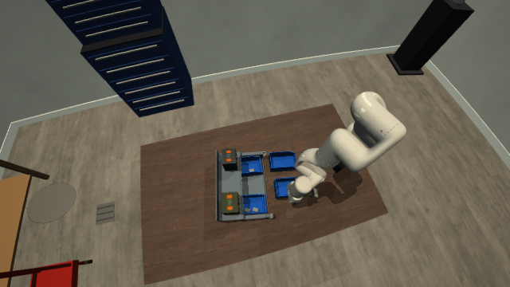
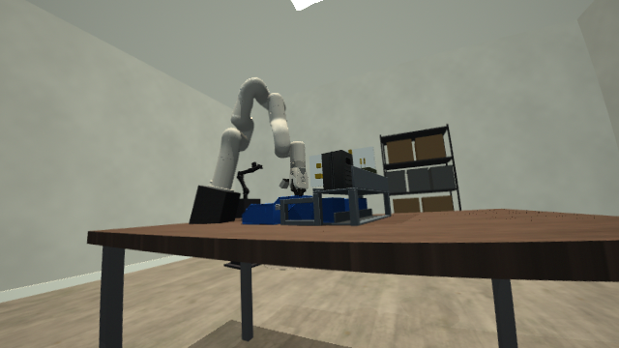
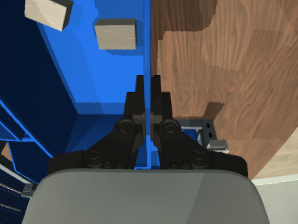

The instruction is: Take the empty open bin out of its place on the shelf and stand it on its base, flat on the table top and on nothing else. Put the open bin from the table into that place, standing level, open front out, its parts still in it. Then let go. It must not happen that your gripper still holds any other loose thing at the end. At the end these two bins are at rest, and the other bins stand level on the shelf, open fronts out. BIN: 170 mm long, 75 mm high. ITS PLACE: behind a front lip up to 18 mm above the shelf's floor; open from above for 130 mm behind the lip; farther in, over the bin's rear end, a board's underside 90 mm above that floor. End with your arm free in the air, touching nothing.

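Note:
A blue open bin (image 1: 284, 186) with two tan parts (image 3: 115, 35) inside is on the table, in front of the shelf's empty middle place (image 1: 253, 184). My gripper (image 3: 148, 89) is shut on this bin's thin side wall (image 3: 147, 43), which runs between the two fingers. The gripper also shows in the overhead view (image 1: 294, 197) and in the side view (image 2: 296, 189). I cannot tell whether the bin touches the table. An empty blue bin (image 1: 282, 160) stands on the table beside it. The grey shelf (image 1: 242, 185) holds two more blue bins (image 1: 252, 165) (image 1: 255, 204), each with parts.
Two box-like units sit on the shelf's upper board, a black one (image 1: 229, 159) and a green one (image 1: 229, 202). The arm's black base (image 2: 214, 204) stands at the table's far side. A blue drawer cabinet (image 1: 131, 60) stands on the floor beyond the table.

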You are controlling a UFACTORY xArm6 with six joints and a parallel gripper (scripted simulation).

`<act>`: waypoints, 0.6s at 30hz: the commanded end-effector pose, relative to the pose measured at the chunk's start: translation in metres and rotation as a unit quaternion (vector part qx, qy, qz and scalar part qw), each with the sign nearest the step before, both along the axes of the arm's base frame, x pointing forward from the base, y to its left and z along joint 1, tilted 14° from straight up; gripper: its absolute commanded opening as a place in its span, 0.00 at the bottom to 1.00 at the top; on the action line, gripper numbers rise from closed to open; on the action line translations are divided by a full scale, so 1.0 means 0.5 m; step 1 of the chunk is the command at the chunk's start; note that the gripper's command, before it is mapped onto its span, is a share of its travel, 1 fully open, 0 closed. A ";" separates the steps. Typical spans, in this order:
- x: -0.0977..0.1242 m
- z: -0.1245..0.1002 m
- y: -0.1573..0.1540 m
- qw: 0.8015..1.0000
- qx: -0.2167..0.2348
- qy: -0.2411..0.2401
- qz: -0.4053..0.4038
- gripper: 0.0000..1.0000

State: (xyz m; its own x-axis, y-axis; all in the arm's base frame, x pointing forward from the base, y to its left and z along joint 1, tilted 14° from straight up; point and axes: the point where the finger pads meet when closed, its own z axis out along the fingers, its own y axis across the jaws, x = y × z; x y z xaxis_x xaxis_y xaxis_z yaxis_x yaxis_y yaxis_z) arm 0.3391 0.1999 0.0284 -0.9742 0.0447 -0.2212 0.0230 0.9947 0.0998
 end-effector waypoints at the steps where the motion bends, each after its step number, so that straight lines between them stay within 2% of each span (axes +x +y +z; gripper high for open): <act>1: -0.002 -0.004 -0.061 1.000 0.007 0.001 0.003 0.00; 6: -0.004 -0.007 -0.082 1.000 0.007 0.001 0.003 0.00; 18: -0.004 -0.008 -0.083 1.000 0.007 0.001 0.003 0.00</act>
